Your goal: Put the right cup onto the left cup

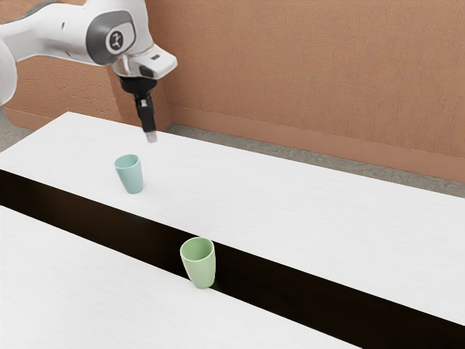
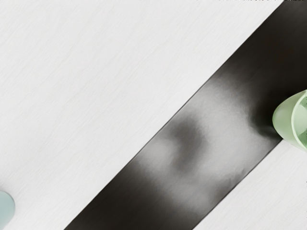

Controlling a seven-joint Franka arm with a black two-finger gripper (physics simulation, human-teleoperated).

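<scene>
Can't call gripper [image 1: 151, 136] apart or together, tbh. Probably held high to clear blue cup [image 1: 131, 177] and green cup [image 1: 200, 270], mouth-up for easy nesting.

looks like a patio or courtyard; rough terracotta wall [image 1: 290, 65], grey stony ground [image 1: 290, 153], white table [image 1: 305, 203].

White, rounded arm (tiny dark logo), black end effector [image 1: 151, 136].

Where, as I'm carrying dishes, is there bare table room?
Bare: the far white surface toward the exterior view's right, bordered by the dark strip; the near white surface beside the green cup. Tightest: around the blue cup and gripper.
</scene>
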